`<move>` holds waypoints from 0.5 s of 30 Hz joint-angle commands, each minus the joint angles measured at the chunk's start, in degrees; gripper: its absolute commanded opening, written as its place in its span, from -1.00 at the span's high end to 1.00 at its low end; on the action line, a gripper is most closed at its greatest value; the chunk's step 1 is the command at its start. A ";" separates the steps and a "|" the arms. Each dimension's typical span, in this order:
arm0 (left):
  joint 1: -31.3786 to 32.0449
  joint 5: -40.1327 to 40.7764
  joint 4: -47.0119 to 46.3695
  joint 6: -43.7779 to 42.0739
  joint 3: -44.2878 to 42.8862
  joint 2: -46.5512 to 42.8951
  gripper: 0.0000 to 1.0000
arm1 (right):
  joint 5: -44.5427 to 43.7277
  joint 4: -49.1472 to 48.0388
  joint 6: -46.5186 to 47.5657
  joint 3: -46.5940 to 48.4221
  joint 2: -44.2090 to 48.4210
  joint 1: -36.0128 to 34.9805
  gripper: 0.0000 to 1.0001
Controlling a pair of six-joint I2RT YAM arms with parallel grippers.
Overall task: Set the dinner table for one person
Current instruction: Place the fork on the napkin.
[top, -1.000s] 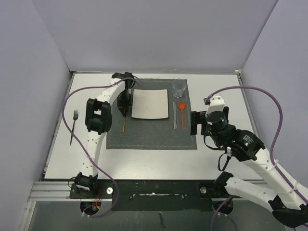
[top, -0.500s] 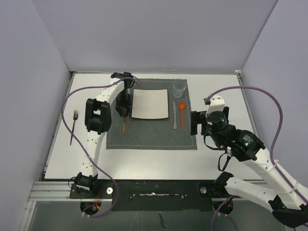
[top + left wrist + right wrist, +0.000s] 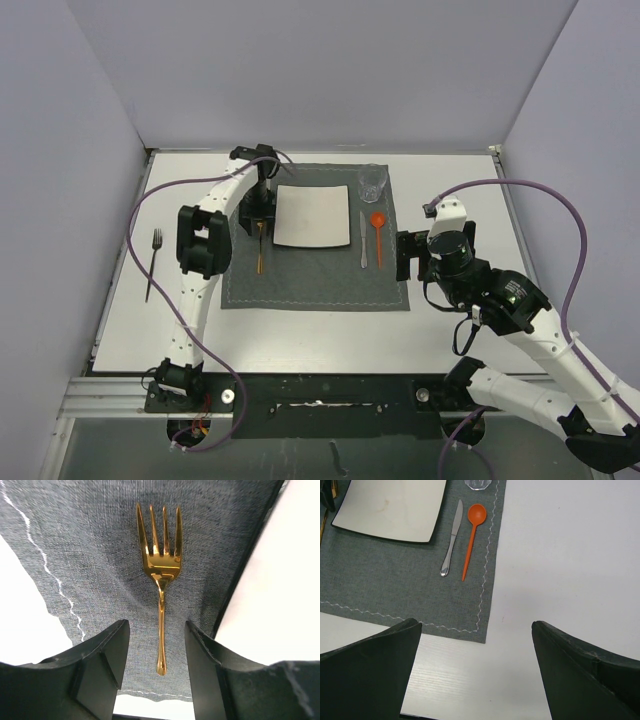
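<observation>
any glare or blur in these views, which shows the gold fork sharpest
left wrist: gold fork sharp with bright glints, near fingers dark and soft; right wrist: dinner table nearly washed out white, fingers out of focus; top external: even light, faint shadows.

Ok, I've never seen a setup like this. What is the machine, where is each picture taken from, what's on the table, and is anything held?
Two robot arms, each ending in a two-finger gripper, are bolted at the near edge of the table. One camera looks down from above; one sits on each wrist, showing its own fingers. On the table lies a grey placemat with a plate, glass, knife, orange spoon and gold fork; a dark fork lies off the mat, left. The left gripper hangs open over the gold fork, gripping nothing; the right gripper is open and empty.
</observation>
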State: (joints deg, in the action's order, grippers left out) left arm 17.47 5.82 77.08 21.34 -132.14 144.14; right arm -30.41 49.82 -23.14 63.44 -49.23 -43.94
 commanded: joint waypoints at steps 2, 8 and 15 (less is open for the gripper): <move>-0.05 2.74 1.93 -0.75 -6.17 -3.66 0.03 | -0.65 -1.40 -0.10 2.40 0.82 -0.28 -0.96; -0.38 5.44 3.78 -0.85 -8.68 -6.34 -0.02 | -0.21 -1.26 -0.57 2.21 1.46 -0.27 -0.96; -3.99 3.93 6.36 3.54 -4.22 -2.79 1.00 | -0.04 -0.64 -1.03 2.39 2.13 -0.28 -0.96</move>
State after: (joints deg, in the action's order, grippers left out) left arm 16.38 9.87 80.20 21.54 -137.95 143.17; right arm -30.17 49.93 -23.42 63.44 -48.40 -43.94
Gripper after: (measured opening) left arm 0.010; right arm 0.979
